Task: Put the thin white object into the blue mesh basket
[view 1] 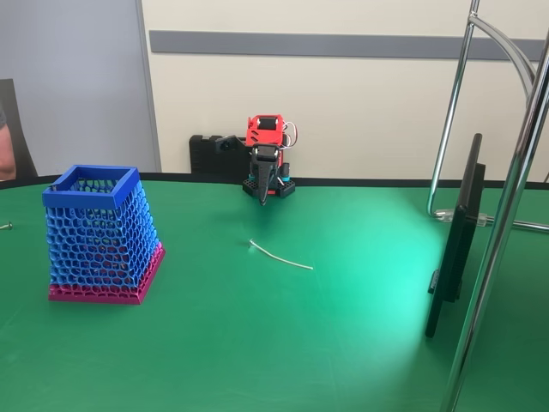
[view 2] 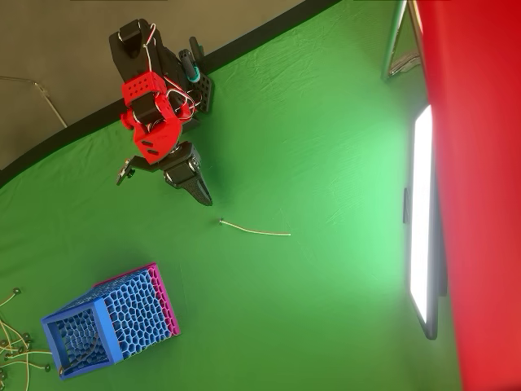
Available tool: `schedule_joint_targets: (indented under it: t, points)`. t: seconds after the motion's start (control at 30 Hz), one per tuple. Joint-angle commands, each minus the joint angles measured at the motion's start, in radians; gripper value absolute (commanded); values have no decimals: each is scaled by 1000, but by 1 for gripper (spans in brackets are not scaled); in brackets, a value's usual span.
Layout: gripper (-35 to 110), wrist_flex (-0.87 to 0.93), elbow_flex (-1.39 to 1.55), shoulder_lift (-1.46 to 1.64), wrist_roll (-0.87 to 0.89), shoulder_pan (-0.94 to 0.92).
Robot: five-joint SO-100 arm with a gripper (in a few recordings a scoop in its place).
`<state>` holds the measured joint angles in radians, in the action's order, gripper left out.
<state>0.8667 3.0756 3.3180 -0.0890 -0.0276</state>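
Gripper (view 2: 203,195) fingers look pressed together, holding nothing, though we cannot be sure. We note the thin white object (view 2: 254,230) lying on the green table (view 2: 326,163) near its tip, its hooked end barely discernible. Well apart stands the blue mesh basket (view 1: 60,196); its inside is mostly hidden.

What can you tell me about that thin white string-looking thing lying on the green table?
The thin white object is a very slender, slightly curved strand, like a cable tie, with a small hooked end at its left in both views. It lies flat on the green table, touching nothing else. The blue mesh basket stands apart to its left in the fixed view, and the gripper hangs behind it.
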Motion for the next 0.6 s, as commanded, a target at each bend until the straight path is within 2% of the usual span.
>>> schedule_joint_targets:
  t: [0.0,0.57]
  points:
    - [1,3,8,8,-8,8]
    - [1,-115,-25,-158,12,26]
